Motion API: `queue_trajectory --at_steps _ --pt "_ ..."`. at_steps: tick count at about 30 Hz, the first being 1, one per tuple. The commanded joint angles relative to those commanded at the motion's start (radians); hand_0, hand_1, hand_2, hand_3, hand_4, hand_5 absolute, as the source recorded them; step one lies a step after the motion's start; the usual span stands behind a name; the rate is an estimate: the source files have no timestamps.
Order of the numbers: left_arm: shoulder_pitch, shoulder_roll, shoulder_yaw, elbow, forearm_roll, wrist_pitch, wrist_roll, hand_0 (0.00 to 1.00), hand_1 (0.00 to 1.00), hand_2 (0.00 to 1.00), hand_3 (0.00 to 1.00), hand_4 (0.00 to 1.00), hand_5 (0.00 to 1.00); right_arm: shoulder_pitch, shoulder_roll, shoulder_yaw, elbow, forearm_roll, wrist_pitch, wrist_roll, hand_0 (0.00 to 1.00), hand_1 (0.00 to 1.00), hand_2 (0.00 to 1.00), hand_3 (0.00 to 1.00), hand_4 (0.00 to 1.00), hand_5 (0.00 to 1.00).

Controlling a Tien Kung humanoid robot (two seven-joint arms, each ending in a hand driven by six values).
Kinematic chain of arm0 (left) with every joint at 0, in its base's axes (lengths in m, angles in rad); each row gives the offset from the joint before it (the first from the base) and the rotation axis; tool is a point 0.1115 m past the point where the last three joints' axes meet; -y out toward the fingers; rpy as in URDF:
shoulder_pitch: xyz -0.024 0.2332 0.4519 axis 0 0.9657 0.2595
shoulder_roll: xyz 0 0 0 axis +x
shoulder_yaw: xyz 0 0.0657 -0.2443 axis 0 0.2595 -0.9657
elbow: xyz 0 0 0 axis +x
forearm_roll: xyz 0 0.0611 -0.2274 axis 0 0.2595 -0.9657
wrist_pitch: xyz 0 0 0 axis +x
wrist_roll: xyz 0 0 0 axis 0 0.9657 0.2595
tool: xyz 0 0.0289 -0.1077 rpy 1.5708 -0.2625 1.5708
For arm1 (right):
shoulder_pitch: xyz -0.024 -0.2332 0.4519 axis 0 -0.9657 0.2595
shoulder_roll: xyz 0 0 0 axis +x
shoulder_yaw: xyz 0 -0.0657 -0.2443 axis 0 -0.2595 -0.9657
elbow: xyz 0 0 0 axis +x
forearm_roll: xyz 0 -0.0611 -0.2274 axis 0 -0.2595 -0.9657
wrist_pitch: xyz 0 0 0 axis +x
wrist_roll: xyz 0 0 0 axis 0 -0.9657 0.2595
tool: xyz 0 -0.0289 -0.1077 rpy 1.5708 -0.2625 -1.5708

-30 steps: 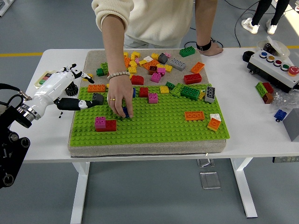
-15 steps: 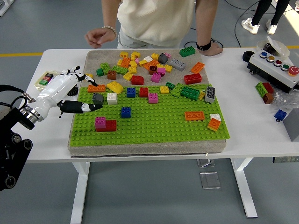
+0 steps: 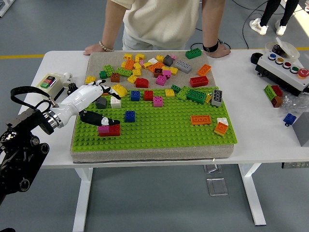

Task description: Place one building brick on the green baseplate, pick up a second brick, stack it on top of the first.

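Bricks: we count one magenta brick (image 3: 103,128) stacked on one red brick (image 3: 113,129) at the green baseplate's (image 3: 159,130) near-left, the red one's long axis running left-right. Our left hand (image 3: 96,104) hovers just above them, fingers spread, holding nothing. One blue brick (image 3: 130,116) sits nearby.

magenta brick (image 3: 103,128) atop red brick (image 3: 113,130) | green baseplate (image 3: 159,125), left

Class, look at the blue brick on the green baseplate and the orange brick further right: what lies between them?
In the head view, only bare green baseplate studs separate the blue brick from the orange brick.
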Motion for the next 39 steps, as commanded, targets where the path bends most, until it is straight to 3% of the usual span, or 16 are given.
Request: queue_trajectory --at_steps 4,9,10,15,16,21,22,27,28,33,34,39 --pt "-0.041 -0.013 0.018 0.046 0.000 -0.015 0.003 0.998 0.807 0.760 0.729 0.998 0.331 0.000 0.000 -0.001 0.000 0.002 0.002 0.002 0.741 0.658 0.710 0.594 0.914 0.500" --pt "-0.106 -0.036 0.041 0.125 0.000 0.011 -0.002 0.998 0.807 0.760 0.729 0.998 0.331 0.003 -0.001 -0.004 0.000 0.006 -0.001 0.007 0.741 0.658 0.710 0.594 0.914 0.500" --pt "-0.112 -0.038 0.043 0.133 0.000 0.015 -0.003 0.917 0.740 0.682 0.660 0.777 0.131 0.003 -0.001 -0.004 0.000 0.006 -0.001 0.007 0.741 0.658 0.710 0.593 0.913 0.499" --pt "-0.154 -0.064 0.045 0.178 0.000 0.052 -0.016 0.917 0.740 0.682 0.660 0.777 0.131 0.002 -0.002 -0.006 0.000 0.009 -0.001 0.009 0.741 0.658 0.710 0.593 0.913 0.499" --pt "-0.159 -0.068 0.045 0.185 0.000 0.055 -0.017 0.809 0.688 0.608 0.629 0.631 0.010 0.002 -0.002 -0.007 0.000 0.010 -0.001 0.009 0.741 0.659 0.710 0.594 0.913 0.498" --pt "-0.173 -0.083 0.045 0.219 0.000 0.068 -0.022 0.809 0.688 0.608 0.629 0.631 0.010 0.002 -0.003 -0.009 0.000 0.012 -0.002 0.013 0.741 0.659 0.710 0.594 0.913 0.498" --pt "-0.174 -0.084 0.046 0.222 0.000 0.068 -0.022 0.775 0.648 0.587 0.587 0.564 0.002 0.002 -0.003 -0.009 0.000 0.012 -0.002 0.013 0.739 0.658 0.710 0.594 0.914 0.498" --pt "-0.181 -0.095 0.048 0.242 0.000 0.059 -0.024 0.775 0.648 0.587 0.587 0.564 0.002 0.004 -0.004 -0.010 0.000 0.013 -0.003 0.015 0.739 0.658 0.710 0.594 0.914 0.498" --pt "-0.183 -0.098 0.049 0.246 0.000 0.052 -0.024 0.786 0.670 0.595 0.616 0.610 0.002 0.004 -0.005 -0.010 0.000 0.013 -0.004 0.016 0.740 0.658 0.710 0.594 0.915 0.498" --pt "-0.186 -0.105 0.053 0.255 0.000 0.017 -0.018 0.786 0.670 0.595 0.616 0.610 0.002 0.005 -0.005 -0.010 0.000 0.013 -0.006 0.018 0.740 0.658 0.710 0.594 0.915 0.498" --pt "-0.186 -0.106 0.053 0.255 0.000 0.014 -0.017 0.825 0.724 0.638 0.667 0.722 0.053 0.005 -0.005 -0.010 0.000 0.013 -0.006 0.019 0.738 0.658 0.710 0.595 0.915 0.499" --pt "-0.194 -0.113 0.055 0.272 0.000 -0.010 -0.011 0.825 0.724 0.638 0.667 0.722 0.053 0.003 -0.006 -0.014 0.000 0.013 -0.005 0.020 0.738 0.658 0.710 0.595 0.915 0.499"
